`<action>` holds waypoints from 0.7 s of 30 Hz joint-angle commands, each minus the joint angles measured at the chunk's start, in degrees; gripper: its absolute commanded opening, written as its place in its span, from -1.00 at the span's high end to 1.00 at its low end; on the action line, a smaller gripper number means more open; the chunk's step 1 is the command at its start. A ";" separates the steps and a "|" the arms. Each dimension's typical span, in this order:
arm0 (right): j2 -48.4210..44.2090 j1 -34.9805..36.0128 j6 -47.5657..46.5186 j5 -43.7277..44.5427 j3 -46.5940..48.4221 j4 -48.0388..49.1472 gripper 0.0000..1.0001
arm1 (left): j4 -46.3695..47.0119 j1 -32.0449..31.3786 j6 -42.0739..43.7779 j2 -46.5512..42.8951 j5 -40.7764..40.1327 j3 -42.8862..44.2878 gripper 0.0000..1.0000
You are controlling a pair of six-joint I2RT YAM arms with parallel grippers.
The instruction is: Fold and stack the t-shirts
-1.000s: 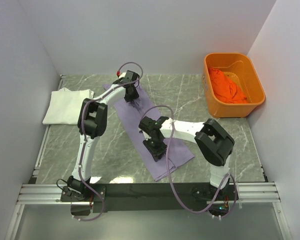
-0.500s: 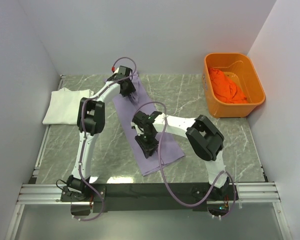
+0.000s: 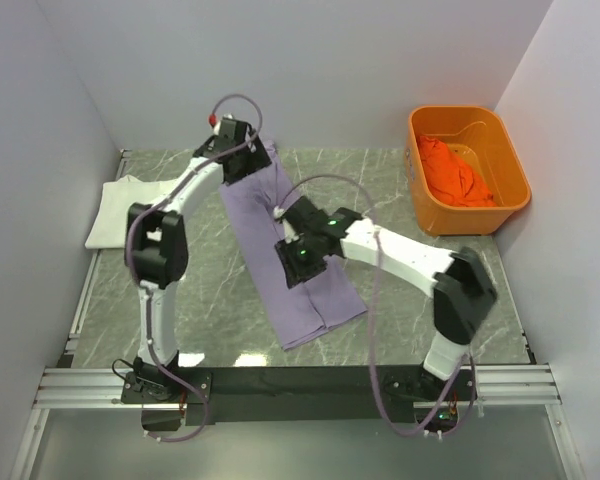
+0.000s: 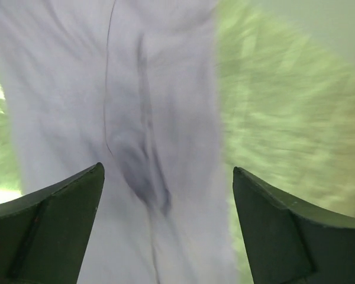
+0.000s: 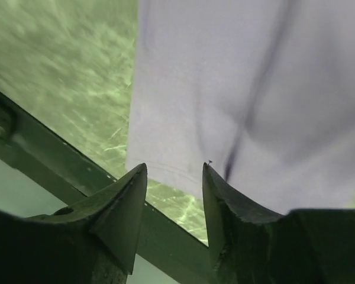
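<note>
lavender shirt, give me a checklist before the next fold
1. Left gripper free of cloth: ok, jaws wide apart.
2. Right gripper free of cloth: ok, jaws apart, nothing pinched.
3. Lavender t-shirt flat in a long strip: ok, slight creases.
4. White t-shirt folded, far left: ok.
5. Orange t-shirt folded: not ok, crumpled in orange tub.
6. Lavender stacked on white: not ok, they lie apart.
</note>
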 commanded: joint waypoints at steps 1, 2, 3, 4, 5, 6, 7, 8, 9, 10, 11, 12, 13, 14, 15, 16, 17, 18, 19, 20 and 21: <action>-8.51 -4.03 2.43 3.72 -4.51 2.84 -0.01 | -2.29 -2.23 0.93 -12.80 -3.92 -0.82 -0.93; -9.74 -4.99 2.78 3.90 -5.83 3.37 -0.02 | -3.43 -2.58 1.28 -14.47 -4.45 -1.78 -0.93; -12.19 -7.27 2.87 3.99 -8.63 4.15 -0.02 | -5.79 -2.93 1.81 -17.88 -4.29 -4.05 -0.94; -13.35 -8.51 3.04 3.90 -10.05 4.51 -0.02 | -6.60 -3.72 2.08 -19.57 -3.59 -5.47 -0.94; -14.66 -9.56 3.31 3.47 -11.54 4.86 -0.02 | -7.48 -4.25 2.34 -23.33 -3.23 -7.22 -0.93; -17.20 -10.88 3.40 3.29 -14.51 5.91 -0.02 | -8.27 -4.87 2.69 -25.37 -3.06 -11.50 -0.92; -18.44 -12.81 3.57 3.37 -15.85 6.44 -0.03 | -9.67 -5.57 2.78 -27.56 -4.36 -13.81 -0.90; -19.76 -13.78 3.92 3.90 -17.08 6.80 -0.05 | -11.08 -7.32 2.09 -31.67 -5.42 -16.18 -0.88; -21.86 -14.49 3.92 5.03 -19.36 7.41 -0.07 | -12.31 -8.29 1.64 -33.54 -6.04 -20.99 -0.84; -22.75 -15.19 3.84 5.31 -20.34 7.68 -0.08 | -15.80 -9.26 1.03 -35.48 -6.30 -23.30 -0.84; -23.37 -16.68 3.66 5.31 -21.21 7.77 -0.08 | -17.75 -11.18 -0.98 -38.37 -6.22 -25.59 -0.84; -24.68 -17.30 3.66 5.13 -22.96 8.20 -0.08 | -19.34 -12.33 -2.22 -39.79 -5.61 -30.57 -0.82; -25.31 -17.92 3.84 5.05 -23.94 8.47 -0.08 | -20.66 -15.04 -3.97 -41.19 -4.73 -33.32 -0.81; -25.83 -19.05 4.10 4.96 -24.82 8.82 -0.08 | -22.59 -16.55 -5.20 -43.82 -2.72 -36.04 -0.80; -26.88 -19.50 4.36 4.87 -26.65 9.69 -0.08 | -23.65 -18.13 -6.70 -45.06 -1.92 -41.20 -0.79; -27.42 -19.77 4.63 4.69 -27.63 10.22 -0.08 | -24.18 -20.06 -8.19 -46.29 -1.13 -43.60 -0.78; -27.77 -20.38 4.89 4.52 -28.42 10.66 -0.07 | -25.06 -24.08 -11.60 -48.48 -0.16 -45.89 -0.76; -27.95 -20.65 4.98 4.34 -29.82 11.45 -0.07 | -25.15 -26.12 -13.55 -49.55 1.41 -49.65 -0.75; -27.95 -20.73 5.07 4.43 -30.36 11.63 -0.06 | -24.98 -28.23 -15.57 -50.43 2.47 -51.26 -0.73; -27.78 -20.74 5.07 4.60 -30.97 11.98 -0.06 | -24.37 -31.82 -18.81 -51.74 3.44 -52.58 -0.72; -27.34 -21.00 4.98 4.69 -32.02 12.68 -0.06 | -23.32 -33.25 -20.14 -52.10 4.67 -54.42 -0.69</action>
